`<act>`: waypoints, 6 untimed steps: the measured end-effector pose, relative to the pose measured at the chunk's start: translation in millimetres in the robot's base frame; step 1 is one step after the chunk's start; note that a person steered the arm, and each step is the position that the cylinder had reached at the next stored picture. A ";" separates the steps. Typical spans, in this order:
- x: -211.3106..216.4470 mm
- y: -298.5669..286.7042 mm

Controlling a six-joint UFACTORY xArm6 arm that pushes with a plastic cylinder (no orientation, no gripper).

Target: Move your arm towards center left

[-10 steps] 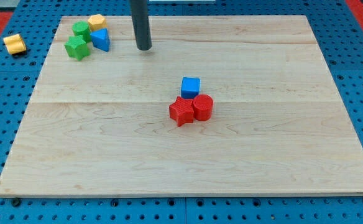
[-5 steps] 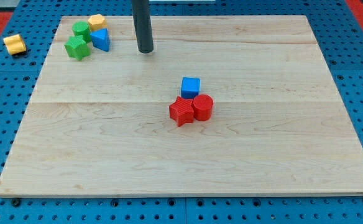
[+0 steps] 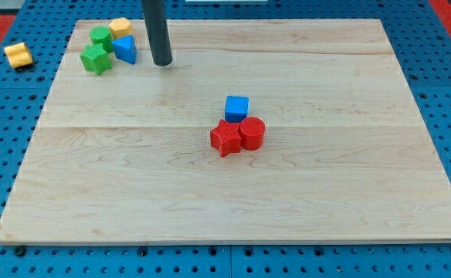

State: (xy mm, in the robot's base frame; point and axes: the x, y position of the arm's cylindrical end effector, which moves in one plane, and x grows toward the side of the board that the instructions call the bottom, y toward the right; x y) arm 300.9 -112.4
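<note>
Rod and tool in one here: no jaws to open or close, just a straight dark stick whose tip (image 3: pixel 161 62) is touching down on the table (image 3: pixel 326 201) near the view's top, left of the middle. It is standing just to the right of a huddle in the top-left corner: blue block (image 3: pixel 125 49), green block (image 3: pixel 100 36), green star-like block (image 3: pixel 96 59) and yellow block (image 3: pixel 120 28). The tip is close to the blue one, though a sliver of bare wood is showing between them. Another yellow block (image 3: pixel 16 54) is lying off the table altogether. Well away, near the middle, a blue cube (image 3: pixel 237 107), red star (image 3: pixel 225 138) and red cylinder (image 3: pixel 252 133) are sitting bunched together. The target, centre left, is lying down and to the left of the tip, so I reckon the path is passing below the green star-like block; cutting it tight risks a nudge.
</note>
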 end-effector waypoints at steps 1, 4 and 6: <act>0.0 -1.4; 12.2 -5.6; 75.3 -21.6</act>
